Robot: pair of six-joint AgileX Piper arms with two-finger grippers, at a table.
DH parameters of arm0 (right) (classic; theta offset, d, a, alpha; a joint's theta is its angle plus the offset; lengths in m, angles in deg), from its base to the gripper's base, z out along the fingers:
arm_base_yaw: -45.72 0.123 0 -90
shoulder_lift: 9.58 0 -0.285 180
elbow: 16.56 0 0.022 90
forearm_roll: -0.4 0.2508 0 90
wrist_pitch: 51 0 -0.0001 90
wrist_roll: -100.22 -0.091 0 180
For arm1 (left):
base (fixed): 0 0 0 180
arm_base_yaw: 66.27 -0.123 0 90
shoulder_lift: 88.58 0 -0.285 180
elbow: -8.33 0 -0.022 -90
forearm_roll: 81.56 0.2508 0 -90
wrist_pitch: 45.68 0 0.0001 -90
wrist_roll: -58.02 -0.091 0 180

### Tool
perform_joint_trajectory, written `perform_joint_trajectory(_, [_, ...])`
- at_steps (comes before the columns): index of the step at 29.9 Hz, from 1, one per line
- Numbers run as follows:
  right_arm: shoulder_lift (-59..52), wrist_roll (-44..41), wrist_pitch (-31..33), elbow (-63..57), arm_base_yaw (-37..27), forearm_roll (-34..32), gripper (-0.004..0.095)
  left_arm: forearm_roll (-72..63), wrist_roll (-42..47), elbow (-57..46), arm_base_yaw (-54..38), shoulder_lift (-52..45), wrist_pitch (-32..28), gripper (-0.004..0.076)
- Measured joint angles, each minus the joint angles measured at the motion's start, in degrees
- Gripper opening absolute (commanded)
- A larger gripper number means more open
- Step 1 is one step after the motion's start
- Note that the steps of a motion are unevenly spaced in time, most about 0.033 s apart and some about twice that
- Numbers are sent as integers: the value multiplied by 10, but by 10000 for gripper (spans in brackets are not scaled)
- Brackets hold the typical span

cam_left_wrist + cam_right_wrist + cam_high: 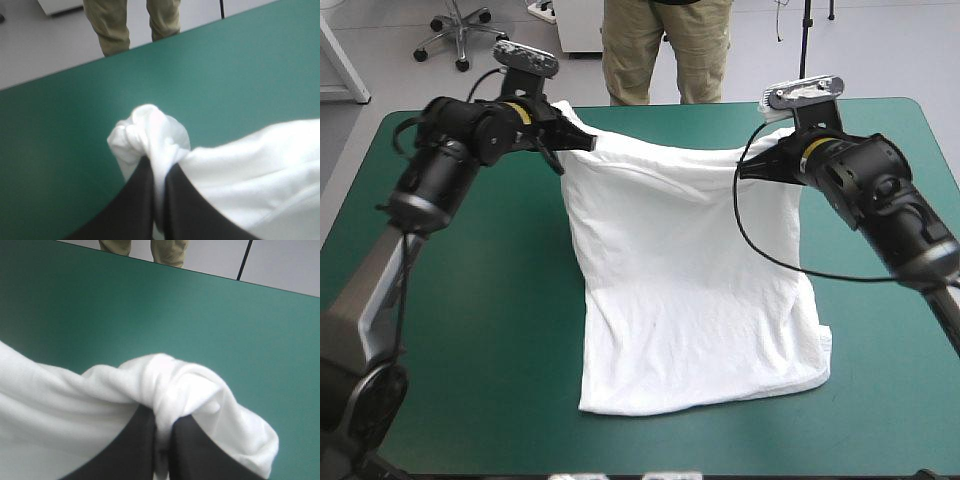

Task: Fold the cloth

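The teal-green table (480,330) fills most of the high view, with its far edge near the top of the frame. Wide bare stretches show at the left and right. The white T-shirt (700,320) lies in the middle. Its lower half rests flat on the surface, and the hem reaches toward the lower centre. Its upper part, near the top centre, rises clear of the table.

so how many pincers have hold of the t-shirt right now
2. The left pincer is shut on the T-shirt at its far left corner, the right pincer on its far right corner, both raised above the table.
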Motion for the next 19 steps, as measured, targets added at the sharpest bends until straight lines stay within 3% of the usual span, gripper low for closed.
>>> perform_joint_trajectory(10, [194, 66, -67, 76, -126, 164, -17, -25, 10, 87, -31, 171, -37, -9])
perform_joint_trajectory(17, [294, 76, -76, 146, -143, 178, -15, -25, 16, 100, -51, 232, -74, -9])
perform_joint_trajectory(19, [312, 79, -80, 164, -143, 178, 36, -25, 16, 100, -56, 244, -92, 6])
